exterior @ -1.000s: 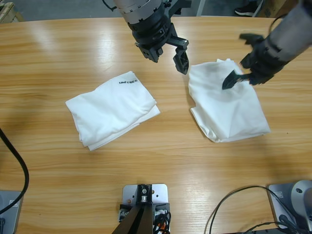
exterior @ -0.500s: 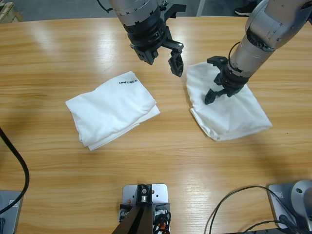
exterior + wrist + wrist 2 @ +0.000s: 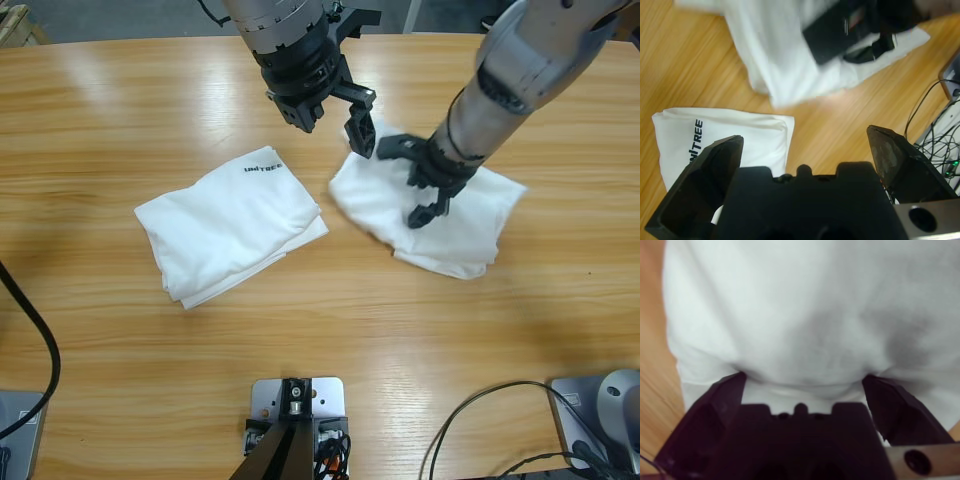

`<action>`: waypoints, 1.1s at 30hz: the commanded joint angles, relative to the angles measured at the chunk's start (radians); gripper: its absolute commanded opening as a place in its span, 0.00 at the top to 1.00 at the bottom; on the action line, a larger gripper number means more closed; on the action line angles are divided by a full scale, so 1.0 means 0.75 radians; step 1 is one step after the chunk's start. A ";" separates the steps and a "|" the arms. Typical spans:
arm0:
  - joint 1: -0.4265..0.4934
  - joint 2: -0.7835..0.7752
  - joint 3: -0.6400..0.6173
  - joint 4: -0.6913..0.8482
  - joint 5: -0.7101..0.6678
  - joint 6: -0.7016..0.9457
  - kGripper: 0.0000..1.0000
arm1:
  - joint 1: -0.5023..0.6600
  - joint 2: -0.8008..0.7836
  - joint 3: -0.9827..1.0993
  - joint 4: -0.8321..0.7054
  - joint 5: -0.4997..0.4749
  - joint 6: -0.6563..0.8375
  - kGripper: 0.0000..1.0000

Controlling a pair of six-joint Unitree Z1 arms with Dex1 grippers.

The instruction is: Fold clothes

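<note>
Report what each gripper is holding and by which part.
Nothing is clamped. The right gripper rests open-jawed on the middle of the plain white shirt, pressing rather than pinching. The left gripper hangs open above the table, off both shirts.

Lettered shirt [image 3: 228, 222] lies left of plain shirt [image 3: 430, 212]; apparently apart

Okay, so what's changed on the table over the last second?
The right claw came down onto the plain white shirt, jaws spread, and dragged it left across the table, bunching it out of its neat fold. The lettered white shirt hasn't moved. The left claw stays open, shifted only slightly, beside the plain shirt's upper left corner.
</note>
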 commanded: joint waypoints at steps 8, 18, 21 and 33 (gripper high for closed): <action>0.009 0.069 -0.342 0.080 -0.021 -0.361 0.04 | -0.291 -0.674 0.093 -0.011 0.021 0.374 0.15; 0.225 0.354 -0.362 0.204 -0.404 -0.529 0.15 | -0.828 -0.672 0.394 -0.128 0.429 0.727 0.14; 0.228 0.453 -0.508 0.203 -0.405 -0.619 0.12 | -0.921 -0.611 0.553 -0.288 0.518 0.808 0.14; 0.143 0.469 -0.808 0.089 -0.380 -0.804 0.12 | -1.064 -0.553 0.713 -0.478 0.625 0.821 0.15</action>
